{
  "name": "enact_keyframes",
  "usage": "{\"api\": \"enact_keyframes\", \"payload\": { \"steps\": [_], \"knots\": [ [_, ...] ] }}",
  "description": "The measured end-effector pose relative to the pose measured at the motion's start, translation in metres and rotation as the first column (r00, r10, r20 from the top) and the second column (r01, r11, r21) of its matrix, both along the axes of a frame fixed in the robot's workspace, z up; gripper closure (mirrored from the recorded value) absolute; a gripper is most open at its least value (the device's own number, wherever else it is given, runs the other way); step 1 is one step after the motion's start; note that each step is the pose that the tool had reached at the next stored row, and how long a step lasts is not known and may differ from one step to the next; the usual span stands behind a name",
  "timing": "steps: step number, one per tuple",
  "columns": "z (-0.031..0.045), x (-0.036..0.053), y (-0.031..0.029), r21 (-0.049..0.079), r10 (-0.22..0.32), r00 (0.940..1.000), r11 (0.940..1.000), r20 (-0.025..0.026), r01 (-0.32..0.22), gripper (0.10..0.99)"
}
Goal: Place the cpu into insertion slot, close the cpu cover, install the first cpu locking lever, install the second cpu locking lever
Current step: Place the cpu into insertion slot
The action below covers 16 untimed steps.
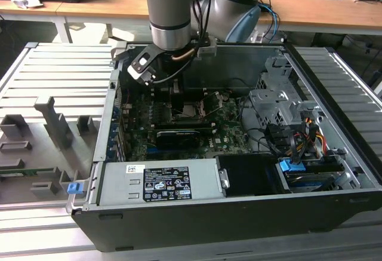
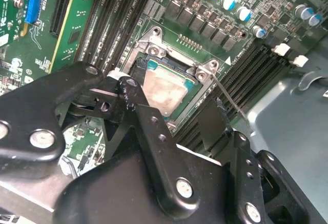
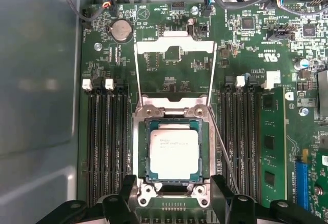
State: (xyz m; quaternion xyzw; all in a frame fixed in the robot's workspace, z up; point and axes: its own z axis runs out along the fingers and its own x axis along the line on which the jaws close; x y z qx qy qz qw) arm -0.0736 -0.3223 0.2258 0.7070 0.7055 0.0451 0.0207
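Cpu (image 3: 174,155) lies flat in the socket (image 3: 141,131). Cpu cover (image 3: 154,40) stands open, folded away beyond the socket's far edge from the gripper (image 3: 174,198). Jaws spread and empty, straddling the near edge. One locking lever (image 3: 224,155) runs unlatched alongside the socket.

Silvery square cpu (image 3: 174,155) lies flat in the insertion slot (image 3: 204,157); thin metal cpu cover (image 3: 174,41) is swung open.
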Motion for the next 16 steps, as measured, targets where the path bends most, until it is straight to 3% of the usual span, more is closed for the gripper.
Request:
{"api": "enact_keyframes", "payload": {
  "steps": [3, 12, 15, 16],
  "knots": [
    [0.0, -0.0047, 0.0, 0.005, 0.0, 1.0, 1.0, 0.0, 0.0, 0.412],
    [-0.0013, -0.0124, 0.0, 0.006, 0.0, 1.0, 1.0, 0.0, 0.0, 0.412],
    [-0.0025, -0.0096, 0.0001, 0.006, 0.0, 1.0, 1.0, -0.0005, 0.0, 0.412],
    [-0.0021, -0.0062, 0.0, 0.006, 0.0, 1.0, 1.0, -0.0045, 0.0, 0.412]
  ]
}}
